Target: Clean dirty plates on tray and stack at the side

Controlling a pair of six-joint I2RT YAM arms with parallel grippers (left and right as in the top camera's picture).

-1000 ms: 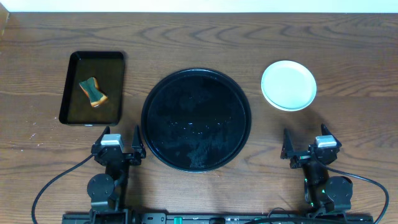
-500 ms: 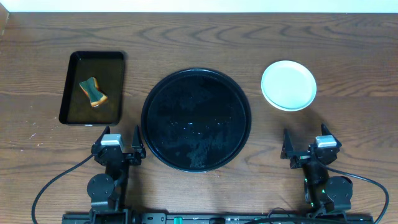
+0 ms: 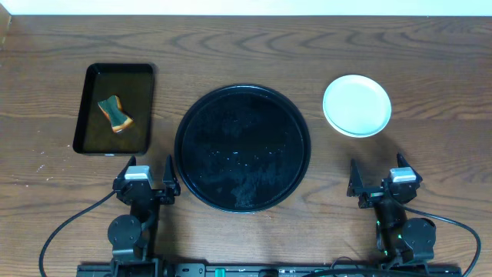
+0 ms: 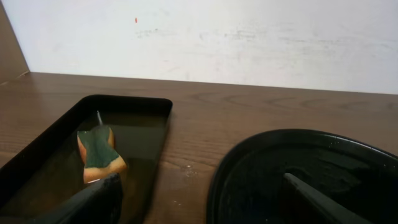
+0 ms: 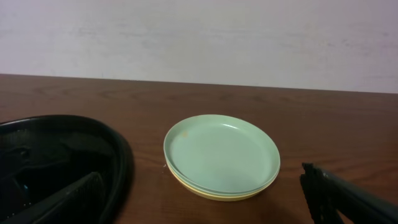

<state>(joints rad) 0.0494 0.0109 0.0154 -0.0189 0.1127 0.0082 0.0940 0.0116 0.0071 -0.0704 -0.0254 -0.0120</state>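
The plates sit stacked on the bare table to the right of the tray, a mint-blue one on top and a yellow edge showing at the bottom. The round black tray lies in the middle with no plate on it, only wet streaks. My left gripper rests open near the table's front edge, left of the tray. My right gripper rests open at the front right, just short of the plate stack. Neither holds anything.
A rectangular black tray with liquid stands at the left, and a green-and-orange sponge lies in it. A pale wall runs along the table's far edge.
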